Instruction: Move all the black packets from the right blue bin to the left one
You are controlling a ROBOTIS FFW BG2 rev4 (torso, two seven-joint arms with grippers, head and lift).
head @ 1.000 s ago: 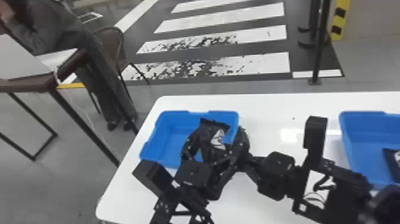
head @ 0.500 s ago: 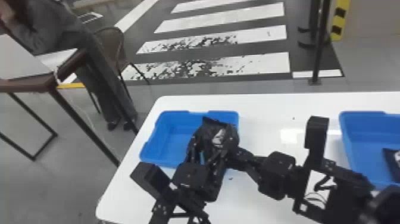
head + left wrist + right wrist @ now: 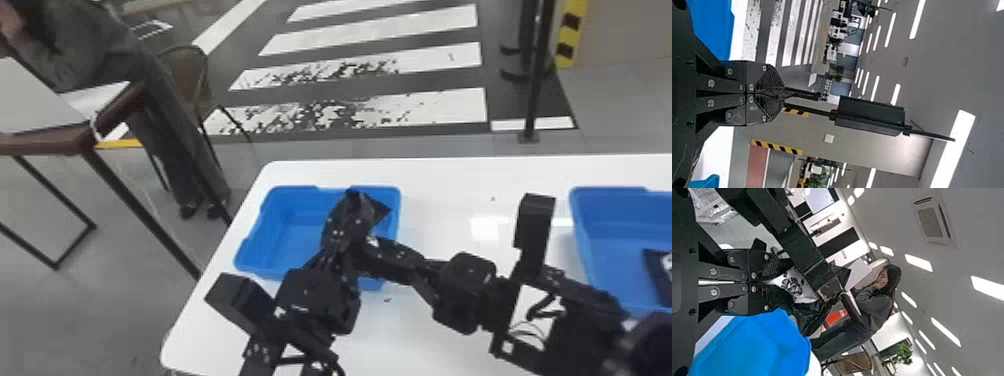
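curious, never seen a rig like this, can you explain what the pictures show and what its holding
This is a robot with two arms. One camera sits on its head, looking forward and down; the others sit on its wrists, and their views are turned sideways. In the head view, the left arm comes in from the bottom, the right arm from the right. On the white table stand the left bin and right bin, both blue. The right gripper grips a black and white packet at the left bin; the left gripper is shut, close by. Another packet lies in the right bin.
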